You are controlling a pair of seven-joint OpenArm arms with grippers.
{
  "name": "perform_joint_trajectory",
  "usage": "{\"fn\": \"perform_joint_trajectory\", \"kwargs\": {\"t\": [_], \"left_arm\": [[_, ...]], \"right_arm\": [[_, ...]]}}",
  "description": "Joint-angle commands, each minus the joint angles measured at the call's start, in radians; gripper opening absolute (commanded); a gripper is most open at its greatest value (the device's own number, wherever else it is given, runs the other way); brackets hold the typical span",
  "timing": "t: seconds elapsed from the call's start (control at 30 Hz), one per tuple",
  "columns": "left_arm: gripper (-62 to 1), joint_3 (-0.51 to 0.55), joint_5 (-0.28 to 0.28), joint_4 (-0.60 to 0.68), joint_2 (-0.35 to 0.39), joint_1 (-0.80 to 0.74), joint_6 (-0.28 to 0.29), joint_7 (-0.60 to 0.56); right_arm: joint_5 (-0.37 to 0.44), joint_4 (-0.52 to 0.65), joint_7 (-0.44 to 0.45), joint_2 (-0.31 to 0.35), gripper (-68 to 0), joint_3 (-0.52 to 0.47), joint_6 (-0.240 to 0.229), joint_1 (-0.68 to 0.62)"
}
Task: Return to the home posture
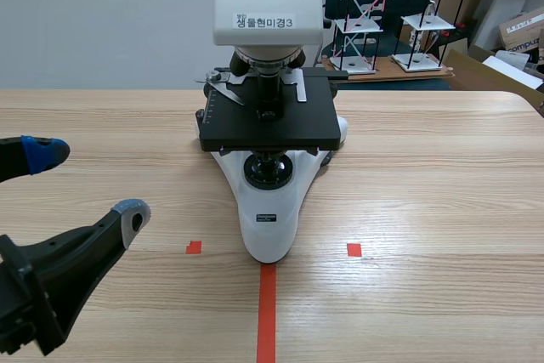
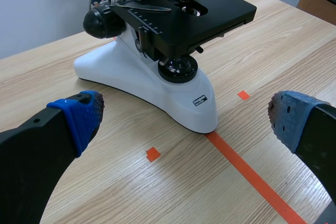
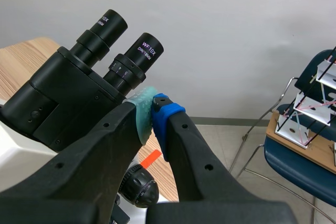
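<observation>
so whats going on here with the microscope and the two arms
Nothing is being held. A microscope stands in the middle of the table. The left gripper hangs open, low over the table and short of the microscope's base. The right gripper is shut on nothing, up high beside the eyepieces.

surface (image 2: 283, 45): pale wood grain, matt; microscope base (image 2: 157, 90) ahead of left end effector (image 2: 184, 116): glossy white plastic; stage (image 2: 220, 9): matt black; eyepieces (image 3: 113, 24) beyond right end effector (image 3: 151, 109): smooth black
</observation>
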State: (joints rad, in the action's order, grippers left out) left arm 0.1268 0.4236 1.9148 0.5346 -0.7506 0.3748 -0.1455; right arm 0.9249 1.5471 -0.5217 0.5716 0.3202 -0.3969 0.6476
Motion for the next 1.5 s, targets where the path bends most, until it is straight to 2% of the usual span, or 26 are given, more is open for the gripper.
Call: {"fn": "perform_joint_trajectory", "kwargs": {"t": [0.0,1.47], "left_arm": [[1.4,-0.005,0.006,0.011,0.0,0.0,0.002,-0.014],[1.4,-0.005,0.006,0.011,0.0,0.0,0.002,-0.015]], "right_arm": [[0.002,0.005,0.019,0.01,-67.6,-0.011,0.007,0.012],[-0.005,0.005,0.034,0.01,-67.6,-0.011,0.007,0.012]]}}
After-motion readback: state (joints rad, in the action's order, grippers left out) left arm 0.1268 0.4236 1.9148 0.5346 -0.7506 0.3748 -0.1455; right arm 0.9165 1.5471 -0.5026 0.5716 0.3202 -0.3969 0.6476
